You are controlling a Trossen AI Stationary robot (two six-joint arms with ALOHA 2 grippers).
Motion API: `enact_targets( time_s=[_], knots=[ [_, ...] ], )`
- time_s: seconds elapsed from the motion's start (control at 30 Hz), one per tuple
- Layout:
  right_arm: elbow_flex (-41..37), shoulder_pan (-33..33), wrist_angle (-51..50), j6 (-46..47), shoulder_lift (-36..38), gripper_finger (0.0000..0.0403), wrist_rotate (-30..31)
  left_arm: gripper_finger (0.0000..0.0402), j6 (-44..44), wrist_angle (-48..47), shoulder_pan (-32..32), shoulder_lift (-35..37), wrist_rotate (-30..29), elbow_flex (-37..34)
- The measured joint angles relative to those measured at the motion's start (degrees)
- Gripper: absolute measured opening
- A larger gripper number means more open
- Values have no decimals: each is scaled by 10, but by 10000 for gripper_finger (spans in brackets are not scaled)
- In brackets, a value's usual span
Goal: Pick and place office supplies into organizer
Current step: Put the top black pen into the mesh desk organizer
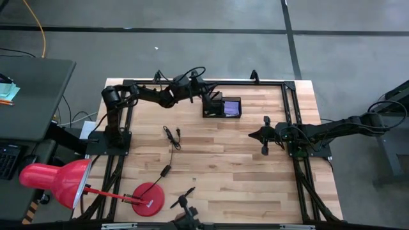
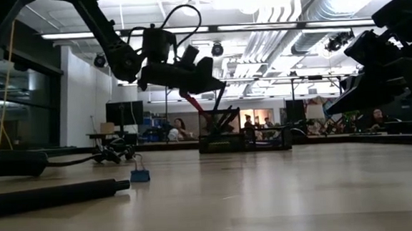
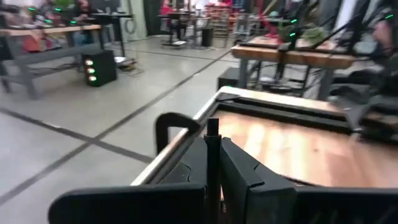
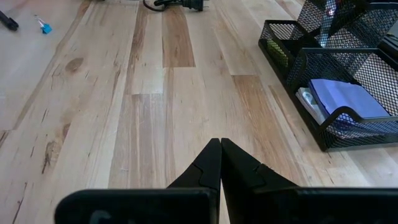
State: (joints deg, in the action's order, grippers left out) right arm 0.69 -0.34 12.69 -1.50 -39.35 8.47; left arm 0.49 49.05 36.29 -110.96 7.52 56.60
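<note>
Both claws closed, the left on a thin dark pen-like thing, the right empty: open your left gripper (image 1: pixel 206 94) to let it go into the black mesh organizer (image 1: pixel 223 107); right gripper (image 1: pixel 265 135) waits.

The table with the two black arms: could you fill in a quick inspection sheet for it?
Surface: light wooden table, mostly bare.
Job's things: black mesh organizer near the far edge holds a purple sticky-note pad; something red stands in it.
Clutter: red desk lamp at the near left corner.
Grippers: left gripper shut beside the organizer; right gripper shut, empty, above bare wood.
Cables: thin black cable on the wood.
Surroundings: concrete floor, other workbenches, people far off.
</note>
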Motion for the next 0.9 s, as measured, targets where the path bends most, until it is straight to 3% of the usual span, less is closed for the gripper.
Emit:
enact_targets(
  time_s=[0.67, 0.9],
  knots=[
    [0, 0, 0, 0, 0, 0, 0, 2, -22, 3, 12, -19, 51, 1],
    [0, 0, 0, 0, 0, 0, 0, 51, -18, 1, 12, -19, 50, 1]
  ],
)
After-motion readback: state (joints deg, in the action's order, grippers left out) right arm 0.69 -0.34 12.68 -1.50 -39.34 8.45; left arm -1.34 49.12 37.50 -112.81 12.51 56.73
